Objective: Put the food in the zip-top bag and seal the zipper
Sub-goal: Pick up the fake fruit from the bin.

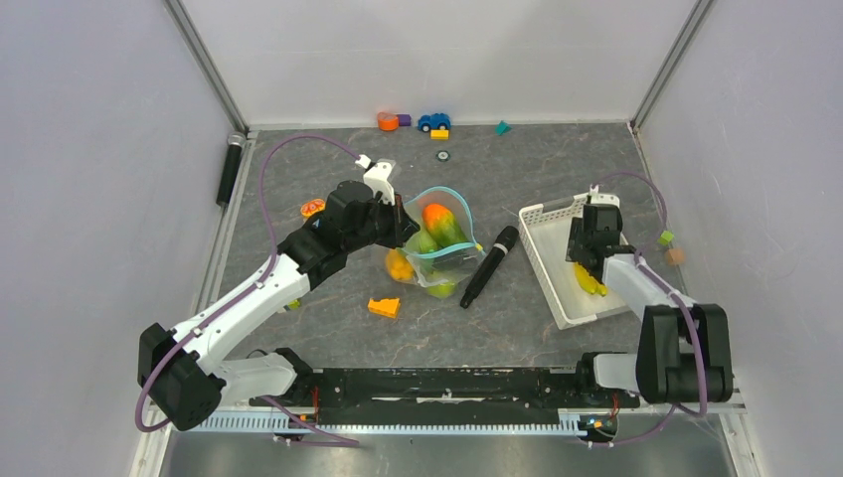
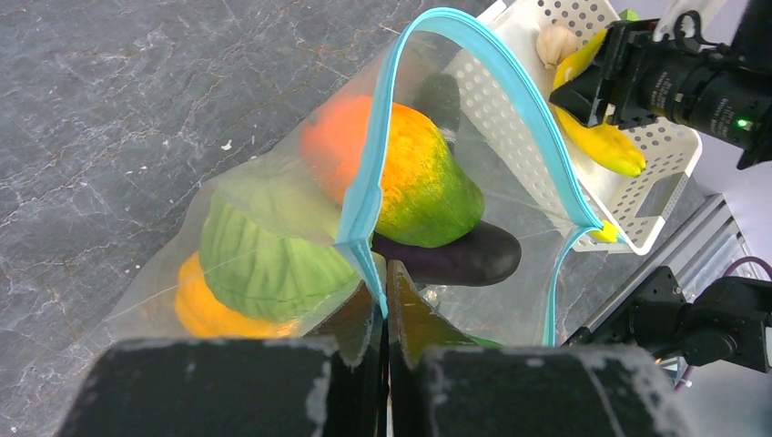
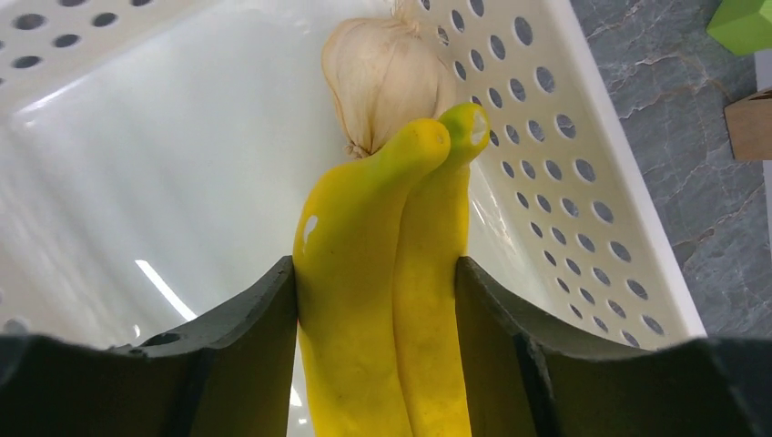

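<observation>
Two arms: L pincer (image 2: 380,293) pinched onto bag (image 2: 264,187) rim at zipper (image 2: 362,196); R pincer (image 3: 375,275) clamps banana (image 3: 387,355) inside basket (image 3: 596,214).

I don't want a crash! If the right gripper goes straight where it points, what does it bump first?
Probably the basket floor, just beneath the toy bananas the right gripper holds in the white basket; depth is hard to judge.

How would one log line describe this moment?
left gripper: shut on zip-top bag rim | right gripper: shut on banana in basket | zipper: open
</observation>
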Controlling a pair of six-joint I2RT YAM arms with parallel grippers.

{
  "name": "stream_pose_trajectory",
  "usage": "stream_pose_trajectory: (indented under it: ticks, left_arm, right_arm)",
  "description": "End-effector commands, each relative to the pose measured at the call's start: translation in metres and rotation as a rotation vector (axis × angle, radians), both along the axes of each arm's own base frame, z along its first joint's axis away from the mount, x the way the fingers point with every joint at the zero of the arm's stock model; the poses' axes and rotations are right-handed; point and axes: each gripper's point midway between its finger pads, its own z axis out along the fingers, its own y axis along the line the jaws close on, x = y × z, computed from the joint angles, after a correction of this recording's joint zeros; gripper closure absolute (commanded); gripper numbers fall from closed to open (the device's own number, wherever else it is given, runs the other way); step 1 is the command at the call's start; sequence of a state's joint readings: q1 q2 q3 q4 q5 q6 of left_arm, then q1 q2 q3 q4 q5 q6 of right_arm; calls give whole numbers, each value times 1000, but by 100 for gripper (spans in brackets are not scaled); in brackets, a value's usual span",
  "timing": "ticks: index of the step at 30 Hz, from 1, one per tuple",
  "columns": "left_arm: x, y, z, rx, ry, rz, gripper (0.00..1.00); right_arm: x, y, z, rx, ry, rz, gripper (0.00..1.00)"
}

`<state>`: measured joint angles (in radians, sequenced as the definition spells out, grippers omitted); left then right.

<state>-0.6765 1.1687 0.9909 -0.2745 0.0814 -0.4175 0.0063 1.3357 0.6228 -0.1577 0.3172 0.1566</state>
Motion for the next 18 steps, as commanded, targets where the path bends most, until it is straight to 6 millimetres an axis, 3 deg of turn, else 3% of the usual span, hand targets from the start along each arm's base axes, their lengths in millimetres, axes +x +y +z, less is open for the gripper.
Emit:
stream_pose_trajectory:
  ticks: [1, 7, 10, 14, 18]
  left_arm:
    - [0, -6, 29, -40, -76, -39, 95]
    - [-1, -10, 40, -68, -75, -51, 95]
    - [-3, -11, 47, -82, -64, -50, 95]
    - [-2, -6, 48, -58, -28, -15, 97]
    - [2, 9, 43, 4, 17, 71, 97]
  right_arm:
    - [1, 6, 31, 45, -131, -7, 82]
    - [3, 15, 77, 80, -316, 42, 92]
    - [13, 35, 114, 151, -467, 135, 94]
    - [25, 97, 188, 340, -749, 450, 97]
    - [9, 167, 259, 468, -959, 791, 99]
